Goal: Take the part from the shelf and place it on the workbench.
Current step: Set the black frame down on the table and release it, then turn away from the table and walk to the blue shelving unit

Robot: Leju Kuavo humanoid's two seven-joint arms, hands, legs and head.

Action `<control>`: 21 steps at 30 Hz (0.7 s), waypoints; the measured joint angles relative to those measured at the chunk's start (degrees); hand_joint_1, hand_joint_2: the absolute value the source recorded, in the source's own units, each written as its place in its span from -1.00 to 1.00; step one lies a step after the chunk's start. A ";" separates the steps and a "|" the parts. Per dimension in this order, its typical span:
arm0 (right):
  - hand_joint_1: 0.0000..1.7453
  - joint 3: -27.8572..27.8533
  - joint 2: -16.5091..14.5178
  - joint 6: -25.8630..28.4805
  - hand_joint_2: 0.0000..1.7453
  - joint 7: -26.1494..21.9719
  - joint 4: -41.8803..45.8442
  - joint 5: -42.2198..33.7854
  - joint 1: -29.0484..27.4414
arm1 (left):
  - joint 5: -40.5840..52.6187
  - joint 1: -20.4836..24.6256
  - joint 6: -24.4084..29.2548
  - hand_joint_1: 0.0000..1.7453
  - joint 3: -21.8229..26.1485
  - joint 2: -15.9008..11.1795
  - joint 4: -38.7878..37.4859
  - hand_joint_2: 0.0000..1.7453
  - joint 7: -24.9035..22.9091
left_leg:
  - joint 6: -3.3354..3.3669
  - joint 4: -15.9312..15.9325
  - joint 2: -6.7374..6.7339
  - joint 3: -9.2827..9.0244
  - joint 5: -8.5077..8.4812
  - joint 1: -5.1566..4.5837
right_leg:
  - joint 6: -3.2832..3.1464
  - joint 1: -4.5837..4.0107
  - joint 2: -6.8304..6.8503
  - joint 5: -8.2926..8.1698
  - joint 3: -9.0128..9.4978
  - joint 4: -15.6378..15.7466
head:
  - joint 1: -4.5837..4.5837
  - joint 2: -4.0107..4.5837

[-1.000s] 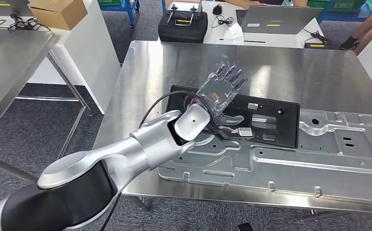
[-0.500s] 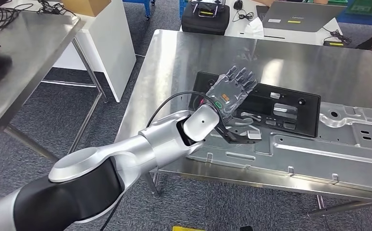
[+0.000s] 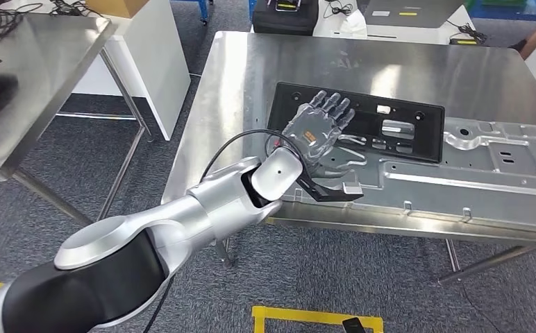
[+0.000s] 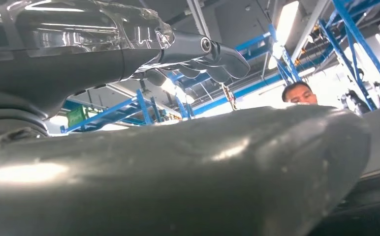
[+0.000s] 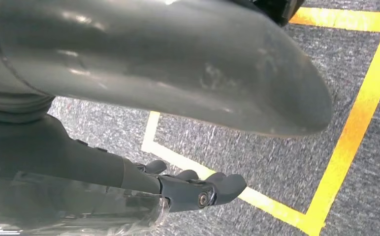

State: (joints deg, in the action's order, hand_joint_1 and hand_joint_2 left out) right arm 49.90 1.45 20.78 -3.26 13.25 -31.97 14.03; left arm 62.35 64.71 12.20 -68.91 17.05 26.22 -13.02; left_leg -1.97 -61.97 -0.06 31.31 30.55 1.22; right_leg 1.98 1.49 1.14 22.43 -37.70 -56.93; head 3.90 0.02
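The black plastic part [image 3: 373, 123] lies flat on the steel workbench [image 3: 244, 90], partly overlapping a large silver stamped panel [image 3: 473, 184]. My left hand [image 3: 319, 126], wrapped in a clear cover, hovers over the part's left end with its fingers spread and nothing in them. In the left wrist view its fingers [image 4: 212, 54] stretch out straight, apart from the thick thumb [image 4: 178, 167]. My right hand [image 5: 188, 189] hangs over the grey carpet, fingers loosely extended and apart from the thumb [image 5: 153, 59], holding nothing.
Another steel table [image 3: 36, 83] stands at the left and a white cabinet [image 3: 161, 48] sits between it and the workbench. A black case [image 3: 289, 17] and a laptop [image 3: 404, 8] are behind. Yellow tape [image 3: 314, 319] marks the floor. A person [image 4: 300, 92] stands nearby.
The camera has moved, so the whole scene has shifted and the workbench now sits higher in the picture. My left hand stays open over the black part's left end.
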 joint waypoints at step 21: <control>-1.00 -0.01 0.08 -0.03 -1.00 0.34 -0.01 -0.27 0.36 | -1.22 0.89 -1.58 -1.00 -0.02 1.14 1.35 -1.00 0.84 | 1.82 1.18 -0.15 8.17 -4.15 -1.71 | -2.04 -1.22 -0.90 4.72 6.89 1.59 | 1.06 -0.01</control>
State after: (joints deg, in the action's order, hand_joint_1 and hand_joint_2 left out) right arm 49.89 1.52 20.75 -2.92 13.24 -32.24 14.39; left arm 61.13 65.60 10.61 -68.94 18.20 27.56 -12.18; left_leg -0.15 -60.79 -0.22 39.48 26.40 -0.49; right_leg -0.06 0.26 0.24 27.15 -30.81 -55.34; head 4.96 0.02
